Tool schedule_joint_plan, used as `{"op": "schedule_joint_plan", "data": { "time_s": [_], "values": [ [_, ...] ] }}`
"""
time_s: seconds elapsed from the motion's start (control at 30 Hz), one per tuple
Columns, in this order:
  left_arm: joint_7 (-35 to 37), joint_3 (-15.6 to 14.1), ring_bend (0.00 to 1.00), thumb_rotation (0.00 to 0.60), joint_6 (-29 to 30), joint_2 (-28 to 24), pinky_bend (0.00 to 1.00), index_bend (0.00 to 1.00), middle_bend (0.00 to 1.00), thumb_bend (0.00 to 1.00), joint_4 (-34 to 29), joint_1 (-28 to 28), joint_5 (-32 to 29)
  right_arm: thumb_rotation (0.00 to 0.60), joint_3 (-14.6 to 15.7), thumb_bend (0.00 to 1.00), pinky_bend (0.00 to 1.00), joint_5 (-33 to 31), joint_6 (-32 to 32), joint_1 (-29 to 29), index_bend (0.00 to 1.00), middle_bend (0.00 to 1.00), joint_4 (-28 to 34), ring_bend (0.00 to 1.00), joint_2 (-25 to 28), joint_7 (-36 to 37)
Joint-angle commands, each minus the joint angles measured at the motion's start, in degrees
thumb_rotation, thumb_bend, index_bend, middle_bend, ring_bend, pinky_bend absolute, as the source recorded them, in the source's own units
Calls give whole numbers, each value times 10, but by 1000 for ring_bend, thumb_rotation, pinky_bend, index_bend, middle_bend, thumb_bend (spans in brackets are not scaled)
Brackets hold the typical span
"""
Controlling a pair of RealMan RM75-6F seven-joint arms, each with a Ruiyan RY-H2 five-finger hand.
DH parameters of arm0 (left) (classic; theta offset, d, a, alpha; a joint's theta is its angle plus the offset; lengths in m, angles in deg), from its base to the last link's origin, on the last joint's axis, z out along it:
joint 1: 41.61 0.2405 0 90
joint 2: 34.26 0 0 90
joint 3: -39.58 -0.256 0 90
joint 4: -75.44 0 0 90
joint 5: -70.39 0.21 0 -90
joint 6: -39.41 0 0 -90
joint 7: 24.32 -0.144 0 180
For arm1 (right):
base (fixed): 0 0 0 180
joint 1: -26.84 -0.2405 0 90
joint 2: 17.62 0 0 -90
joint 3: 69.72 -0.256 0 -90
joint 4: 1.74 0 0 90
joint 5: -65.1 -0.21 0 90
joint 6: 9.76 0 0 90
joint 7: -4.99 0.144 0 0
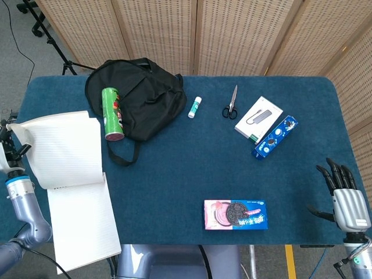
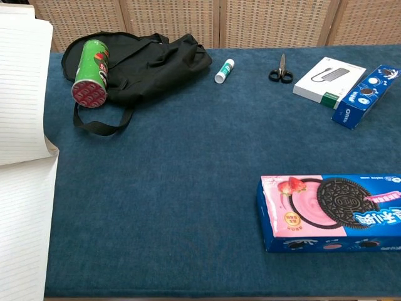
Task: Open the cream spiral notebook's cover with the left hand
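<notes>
The cream spiral notebook point(image 1: 81, 224) lies open over the table's front left corner, its lined page facing up. Its lifted cover leaf point(image 1: 58, 148) stands folded back toward the far left, lined side showing. At the left edge of the head view my left hand point(image 1: 8, 152) holds that leaf's outer edge and is partly cut off by the frame. The chest view shows the raised leaf point(image 2: 22, 88) above the flat page point(image 2: 22, 232), and no hand. My right hand point(image 1: 346, 196) hovers off the table's front right corner, fingers spread, holding nothing.
A black backpack point(image 1: 136, 104) with a green can point(image 1: 112, 113) on it sits at the back left, close to the raised leaf. Glue stick point(image 1: 195, 107), scissors point(image 1: 231, 103), white box point(image 1: 258, 119) and blue cookie pack point(image 1: 275, 136) lie further right. A cookie box point(image 1: 235, 214) lies near the front edge.
</notes>
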State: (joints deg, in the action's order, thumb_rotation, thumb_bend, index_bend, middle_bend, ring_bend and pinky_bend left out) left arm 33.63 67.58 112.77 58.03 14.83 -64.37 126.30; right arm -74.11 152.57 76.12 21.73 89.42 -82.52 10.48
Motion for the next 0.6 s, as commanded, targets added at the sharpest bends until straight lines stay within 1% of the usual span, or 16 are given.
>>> {"op": "schedule_joint_plan", "data": {
  "time_s": [0.03,0.17,0.2,0.23,0.3,0.37,0.4,0.43,0.5,0.53,0.57,0.6],
  "values": [
    [-26,19,0,600,-16,31,17,752,0,686,60,-16,-23,600,0,0,0,0,-1,-1,114,0,0,0,0,0],
    [-46,32,0,600,-35,64,13,752,0,686,136,-29,-43,600,1,0,0,-1,-3,-1,115,0,-1,0,-1,-2],
    [-58,42,0,600,-51,68,13,752,0,686,166,-53,-44,600,1,0,0,-1,-4,-2,115,0,-1,0,-2,-2],
    [-73,59,0,600,-77,72,13,752,0,685,194,-75,-60,600,0,0,0,-3,-5,-2,115,0,-1,0,-2,-3],
    [-76,70,0,600,-99,81,10,746,0,678,225,-90,-70,600,0,0,0,-4,-6,-2,115,0,-2,0,-2,-2],
    [-65,68,0,600,-115,84,4,623,0,619,252,-98,-61,600,0,0,0,-5,-7,-2,115,0,-2,0,-2,-2],
    [-55,64,0,600,-122,85,0,491,0,535,261,-100,-52,600,0,0,0,-5,-7,-3,115,0,-2,0,-2,-2],
    [-35,59,0,600,-130,83,0,333,0,434,268,-100,-40,600,-1,0,0,-6,-7,-3,115,0,-2,0,-3,-3],
    [-12,54,0,600,-131,83,0,129,0,288,276,-98,-26,600,-1,0,0,-8,-8,-3,115,0,-3,0,-3,-4],
    [0,53,0,600,-127,83,0,50,0,236,281,-97,-19,600,-1,0,0,-8,-10,-4,115,0,-3,0,-4,-5],
    [11,50,0,600,-120,85,0,15,0,198,287,-95,-11,600,0,0,0,-8,-11,-4,115,0,-3,0,-5,-7],
    [17,48,0,600,-119,85,0,7,0,183,291,-94,-7,600,0,0,0,-8,-12,-4,114,0,-3,0,-5,-8]
  ]
}}
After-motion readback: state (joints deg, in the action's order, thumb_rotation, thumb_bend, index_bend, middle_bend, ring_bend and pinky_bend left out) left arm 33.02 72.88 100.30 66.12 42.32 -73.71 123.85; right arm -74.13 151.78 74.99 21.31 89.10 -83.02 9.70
